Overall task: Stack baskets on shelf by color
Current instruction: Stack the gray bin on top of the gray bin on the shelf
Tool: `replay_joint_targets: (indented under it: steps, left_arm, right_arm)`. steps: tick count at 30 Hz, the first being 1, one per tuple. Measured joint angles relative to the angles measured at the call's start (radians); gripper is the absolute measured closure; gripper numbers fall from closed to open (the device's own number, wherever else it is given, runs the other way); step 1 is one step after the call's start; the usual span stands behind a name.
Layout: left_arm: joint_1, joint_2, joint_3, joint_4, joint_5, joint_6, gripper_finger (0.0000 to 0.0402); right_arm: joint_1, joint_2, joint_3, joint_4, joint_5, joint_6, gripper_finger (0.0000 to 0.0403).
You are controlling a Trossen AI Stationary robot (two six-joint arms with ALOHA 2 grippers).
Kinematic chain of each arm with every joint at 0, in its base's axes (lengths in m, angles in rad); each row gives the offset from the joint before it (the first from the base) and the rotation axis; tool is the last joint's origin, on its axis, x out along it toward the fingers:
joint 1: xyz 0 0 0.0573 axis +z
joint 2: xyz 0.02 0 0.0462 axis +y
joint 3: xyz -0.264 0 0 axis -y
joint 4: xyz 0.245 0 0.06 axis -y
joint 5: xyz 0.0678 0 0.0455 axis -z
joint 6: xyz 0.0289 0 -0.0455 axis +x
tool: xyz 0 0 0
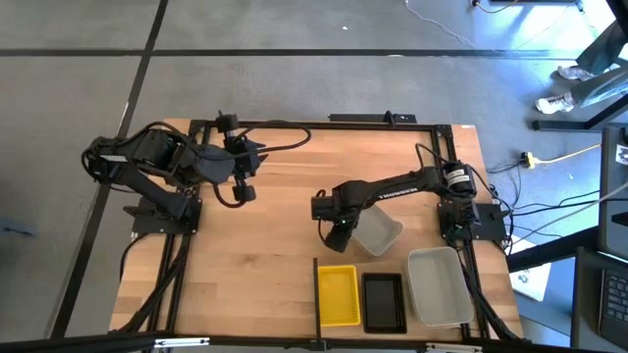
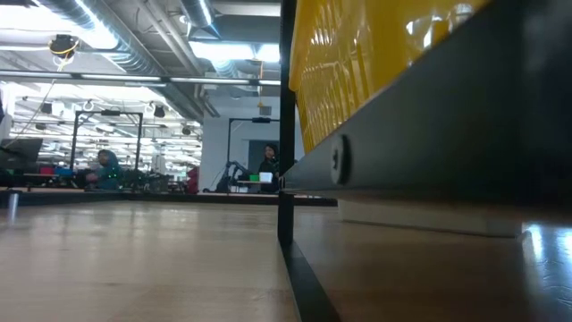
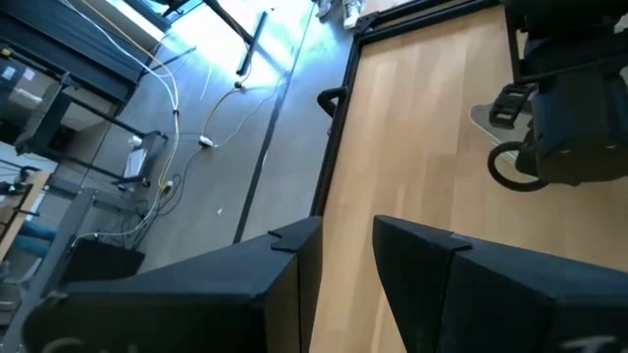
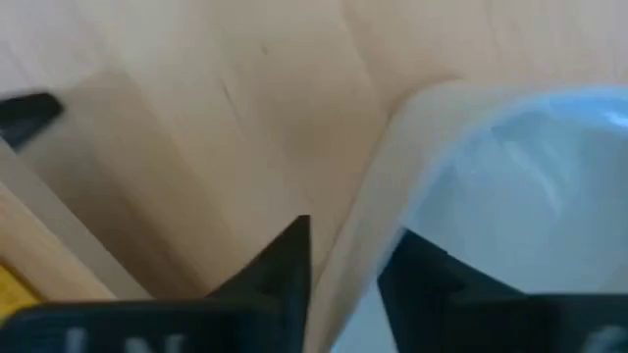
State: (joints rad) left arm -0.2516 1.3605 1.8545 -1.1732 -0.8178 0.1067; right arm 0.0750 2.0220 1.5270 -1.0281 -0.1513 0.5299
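Note:
A translucent grey-white basket (image 1: 383, 235) rests with its bottom on the plank tabletop, at the middle right. My right gripper (image 1: 340, 233) points down over its left end wall and stands open. Along the near edge, right of the shelf's dark divider (image 1: 316, 292), a yellow basket (image 1: 340, 294), a black basket (image 1: 384, 302) and another translucent basket (image 1: 439, 286) sit side by side. The low view shows the yellow basket (image 2: 357, 63) close up above the shelf's black edge (image 2: 429, 219). My left gripper (image 3: 343, 265) hangs open and raised over the far left of the table, holding nothing. My right gripper comes from above with one finger (image 4: 280, 270) outside the translucent basket's end wall and the other finger (image 4: 432, 275) inside it. The rim (image 4: 365, 230) runs between them. I cannot tell whether the fingers touch the wall. The basket sits on the table.
Bare tabletop (image 1: 265, 255) spreads across the middle and left. A black frame (image 1: 324, 123) borders the table's far edge and sides. Cables hang by the right arm's base (image 1: 461, 211). People show in the room behind the table in the low view.

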Motion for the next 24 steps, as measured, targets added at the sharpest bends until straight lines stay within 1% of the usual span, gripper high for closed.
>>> replay_joint_targets:
  steps: [1, 4, 5, 7, 9, 13, 21, 24]
  left_arm:
    - [0.0, 0.0, 0.0, 0.0, 0.0, 0.001, 0.0314]
    - [0.0, 0.0, 0.0, -0.001, 0.0, 0.014, 0.0314]
    - [0.0, 0.0, 0.0, -0.001, 0.0, 0.017, 0.0314]
    - [0.0, 0.0, 0.0, -0.001, 0.0, 0.017, 0.0314]
    - [0.0, 0.0, 0.0, -0.001, 0.0, 0.016, 0.0314]
    - [0.0, 0.0, 0.0, -0.001, 0.0, 0.004, 0.0314]
    - [0.0, 0.0, 0.0, -0.002, 0.003, -0.022, 0.0314]
    - [0.001, 0.0, 0.0, -0.005, 0.039, -0.025, 0.0314]
  right_arm:
    - [0.0, 0.0, -0.005, 0.002, 0.001, -0.029, 0.0312]
    - [-0.002, -0.001, -0.006, -0.017, 0.008, -0.114, 0.038]
    - [-0.002, -0.001, 0.0, -0.026, 0.025, -0.155, 0.0389]
    - [-0.003, -0.001, 0.017, -0.043, 0.055, -0.244, 0.0391]
    - [-0.003, -0.001, 0.044, -0.099, 0.088, -0.343, 0.0397]
    - [-0.002, -0.002, 0.144, -0.219, 0.167, -0.521, 0.04]
    - [0.021, -0.002, 0.388, -0.493, 0.16, -0.8, 0.0401]
    - [0.044, -0.002, 0.481, -0.548, 0.15, -0.856, 0.0402]
